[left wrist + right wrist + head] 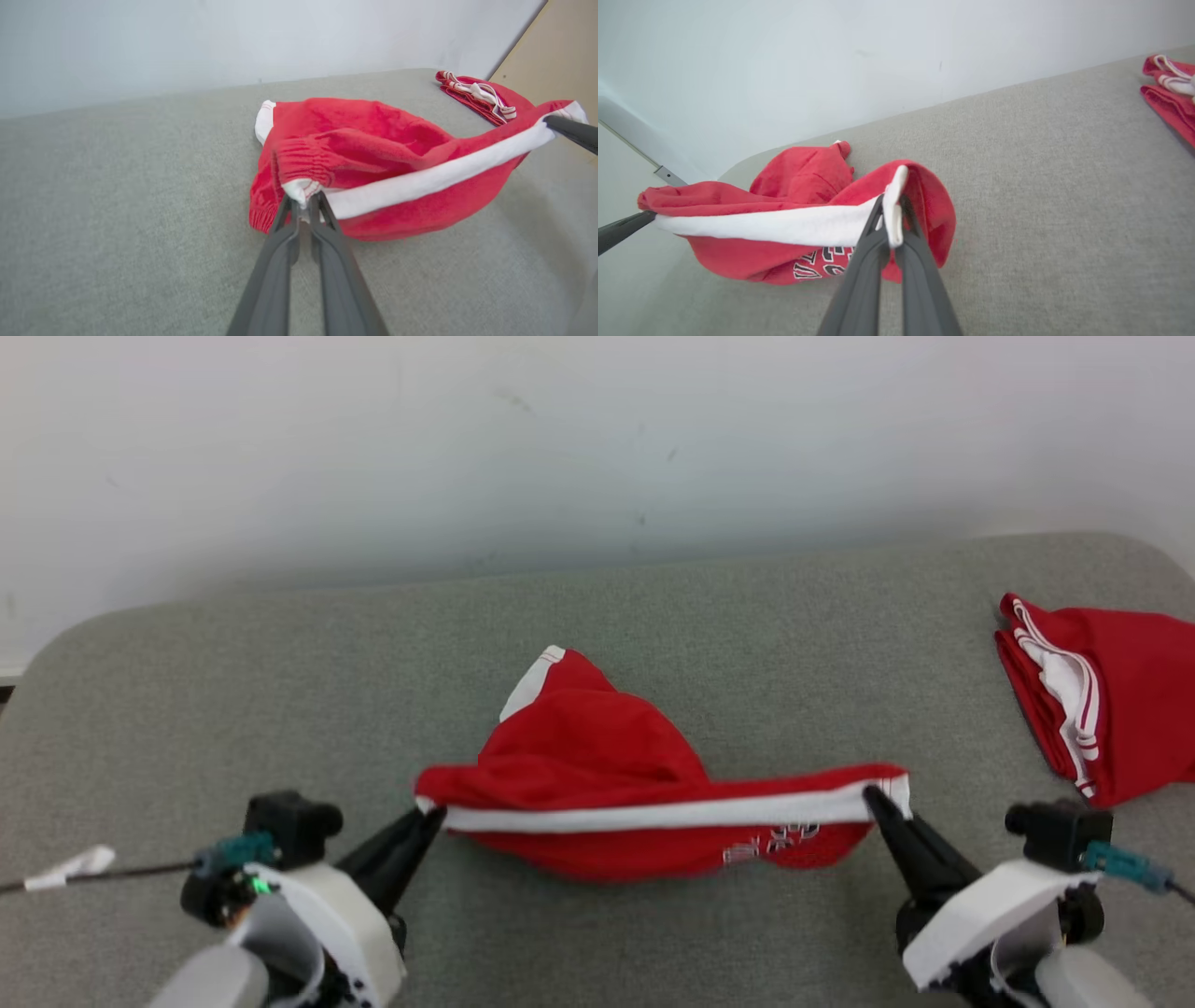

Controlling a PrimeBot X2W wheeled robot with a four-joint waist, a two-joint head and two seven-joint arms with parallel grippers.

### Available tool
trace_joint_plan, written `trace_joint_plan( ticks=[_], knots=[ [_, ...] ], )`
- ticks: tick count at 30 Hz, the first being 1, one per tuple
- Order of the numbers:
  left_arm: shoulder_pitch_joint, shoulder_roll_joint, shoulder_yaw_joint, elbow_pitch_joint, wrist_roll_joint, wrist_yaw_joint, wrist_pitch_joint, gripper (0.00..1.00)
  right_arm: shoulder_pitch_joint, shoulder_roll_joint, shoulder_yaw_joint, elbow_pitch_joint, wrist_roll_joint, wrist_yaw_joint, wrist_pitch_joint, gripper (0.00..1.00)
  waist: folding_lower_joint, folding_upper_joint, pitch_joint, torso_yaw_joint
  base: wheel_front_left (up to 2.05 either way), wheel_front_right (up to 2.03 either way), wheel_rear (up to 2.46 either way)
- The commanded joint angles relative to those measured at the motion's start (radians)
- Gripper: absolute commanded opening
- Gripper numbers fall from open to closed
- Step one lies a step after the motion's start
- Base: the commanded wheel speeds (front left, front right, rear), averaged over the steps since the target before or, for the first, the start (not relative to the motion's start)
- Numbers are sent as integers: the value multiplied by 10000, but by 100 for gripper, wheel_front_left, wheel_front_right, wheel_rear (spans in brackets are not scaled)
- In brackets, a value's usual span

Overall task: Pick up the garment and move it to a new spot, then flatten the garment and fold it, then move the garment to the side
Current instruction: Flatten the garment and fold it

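Red shorts (597, 747) are stretching sideways. We are clamping them with our left gripper (434, 814) at nine o'clock, right gripper (873, 795) at three.

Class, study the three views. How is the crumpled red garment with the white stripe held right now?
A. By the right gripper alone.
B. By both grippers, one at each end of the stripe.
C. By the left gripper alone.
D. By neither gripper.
B: the left gripper and the right gripper are each shut on the garment, one at each end of its white stripe, which stretches between them.
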Motion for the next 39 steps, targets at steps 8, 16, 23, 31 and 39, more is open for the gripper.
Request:
trace_joint_plan(
  ticks=[8,16,23,31,39],
  knots=[
    [-3810,788,-490,625,-230,-28,982,0,-3580,32,2,565,587,1,179,0,-1,0,1624,17,0,0,0],
    [-7754,937,-1342,2337,-1372,-11,1885,0,-7387,-62,158,2027,1017,1,335,0,-1,0,2690,42,0,0,0],
    [-10625,614,-1890,4198,-1998,-12,2105,0,-10207,5,141,3555,899,-10,-221,0,-1,0,3414,-86,0,0,0],
    [-12704,272,-1663,5565,-2823,-2,1352,0,-12736,40,-36,4650,901,-18,-1391,0,-1,0,3724,-327,0,0,0],
    [-13294,-153,-1981,5834,-3851,-13,1078,0,-13163,-8,608,4730,1270,-18,-1489,0,-1,0,4077,-348,0,0,0]
  ],
)
